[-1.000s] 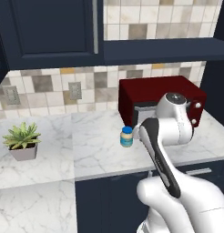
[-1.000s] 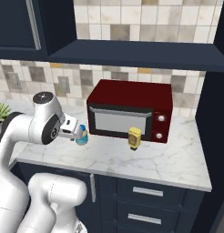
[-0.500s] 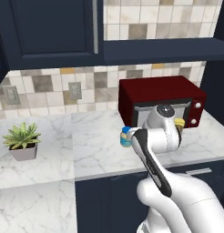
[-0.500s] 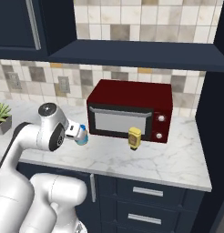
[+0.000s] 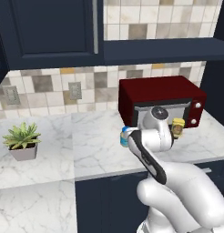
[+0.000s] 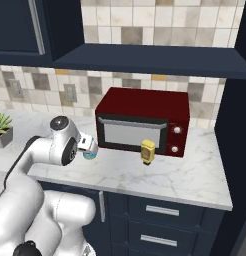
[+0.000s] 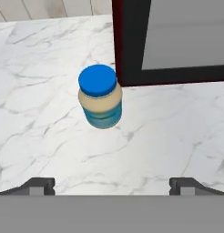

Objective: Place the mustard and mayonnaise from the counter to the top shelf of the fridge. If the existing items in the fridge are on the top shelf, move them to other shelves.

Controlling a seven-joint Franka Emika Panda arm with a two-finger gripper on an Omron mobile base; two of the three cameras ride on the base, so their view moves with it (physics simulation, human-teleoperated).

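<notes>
Now: mayonnaise point(image 7: 100, 97) upright before fingers point(image 7: 39, 184) | mustard point(image 6: 147, 151) beside microwave point(image 6: 142, 121)

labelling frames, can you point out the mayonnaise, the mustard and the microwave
mayonnaise point(image 7: 98, 81), hand view, on its blue lid
mustard point(image 6: 148, 152), right base view, on the bottle's body
microwave point(image 6: 132, 131), right base view, on its door window

You get flat, even rendered light with no glare anywhere. The counter point(image 7: 50, 68) reads bright, while the cabinets point(image 5: 50, 32) up top go dark. The jar point(image 7: 100, 96) throws only a faint soft shadow. Both base views look a bit soft and blocky; the hand view's sharper.
</notes>
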